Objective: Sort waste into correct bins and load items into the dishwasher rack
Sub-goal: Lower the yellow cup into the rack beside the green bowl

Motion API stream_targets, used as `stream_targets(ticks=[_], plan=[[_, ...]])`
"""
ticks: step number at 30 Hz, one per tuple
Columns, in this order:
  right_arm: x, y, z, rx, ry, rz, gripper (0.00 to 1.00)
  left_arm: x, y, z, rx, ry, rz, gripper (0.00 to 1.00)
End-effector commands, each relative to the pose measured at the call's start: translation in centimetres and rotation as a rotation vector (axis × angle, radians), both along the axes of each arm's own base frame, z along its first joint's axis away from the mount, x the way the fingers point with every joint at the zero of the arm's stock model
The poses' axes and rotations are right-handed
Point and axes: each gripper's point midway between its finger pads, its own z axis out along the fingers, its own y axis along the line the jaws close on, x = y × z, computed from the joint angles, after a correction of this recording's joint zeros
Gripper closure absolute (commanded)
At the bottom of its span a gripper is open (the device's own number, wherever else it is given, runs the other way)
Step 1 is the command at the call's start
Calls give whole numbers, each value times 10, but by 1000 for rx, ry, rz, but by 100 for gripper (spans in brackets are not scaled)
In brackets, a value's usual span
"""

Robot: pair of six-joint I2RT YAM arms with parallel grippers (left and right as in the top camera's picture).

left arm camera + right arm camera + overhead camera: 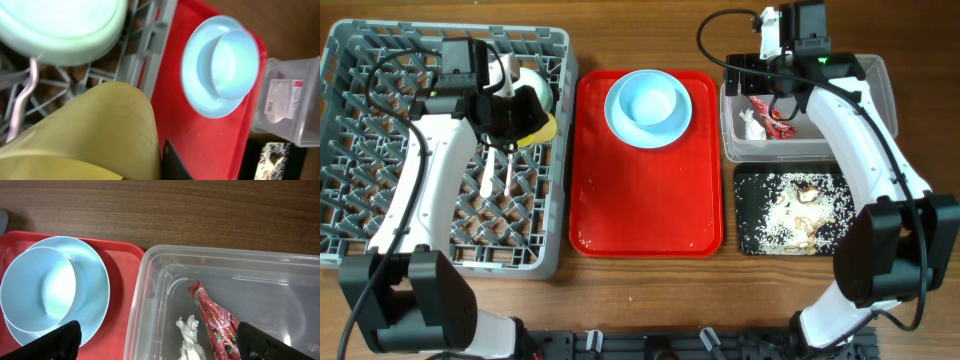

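Arms stretch over opposite ends of my table. Left claw (520, 118) hangs above the rack (360, 60), clamped on the yellow cup (90, 130). Right claw (157, 339) hovers spread wide and empty over the clear tub (225, 260), which holds the wrapper (215, 317) and paper scrap (189, 335).

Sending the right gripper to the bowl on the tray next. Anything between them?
Nothing visible. The right gripper, jaws open, hangs over the clear tub; the bowl sits on the plate beside it. Only the tub's rim lies between, apparently below the jaws.
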Motion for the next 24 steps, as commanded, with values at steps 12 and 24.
stream_targets(ticks=[12, 24], plan=[[2, 0, -2, -4, 1, -7, 0, -16, 3, 83, -617, -103, -130, 91], [2, 0, -2, -4, 1, -7, 0, -9, 21, 21, -623, 7, -116, 91]])
